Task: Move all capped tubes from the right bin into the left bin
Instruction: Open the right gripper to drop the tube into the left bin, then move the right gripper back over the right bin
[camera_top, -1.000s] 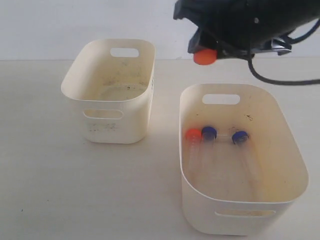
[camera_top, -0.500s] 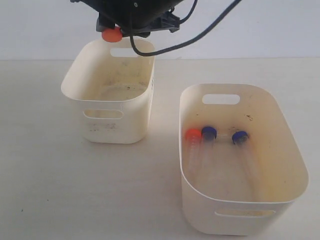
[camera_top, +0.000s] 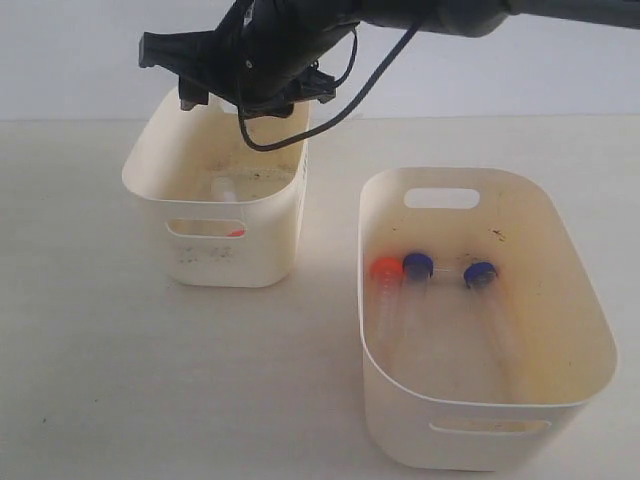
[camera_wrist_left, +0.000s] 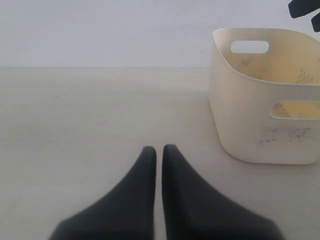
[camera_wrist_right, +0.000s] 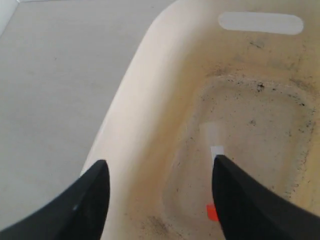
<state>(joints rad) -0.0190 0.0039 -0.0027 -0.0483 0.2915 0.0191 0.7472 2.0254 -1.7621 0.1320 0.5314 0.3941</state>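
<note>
Now the orange-capped tube is inside the left bin, its cap glowing through the oval handle cut-out in the near wall, its clear body angled up behind it. From the right wrist view it shows a white label, and it's a bit blurred, so I can't say whether it lies flat on the speckled floor. Directly above it, the right claw hangs over the bin's opening, fingers spread wide, nothing between them: released and empty. Its arm reaches right across the scene from the far side, black cable looping down past the bin's back rim, across the view of its opening. Over in the right bin, three tubes lie on the yellowish floor: a second orange-capped tube, a blue-capped tube right beside it with caps almost touching, and the other blue-capped tube a little apart, all caps pointing toward the far wall. The two bins stand apart on the pale table. Off to the side, the left claw sits low over bare table, fingers clenched together on nothing, with the left bin nearby.
</note>
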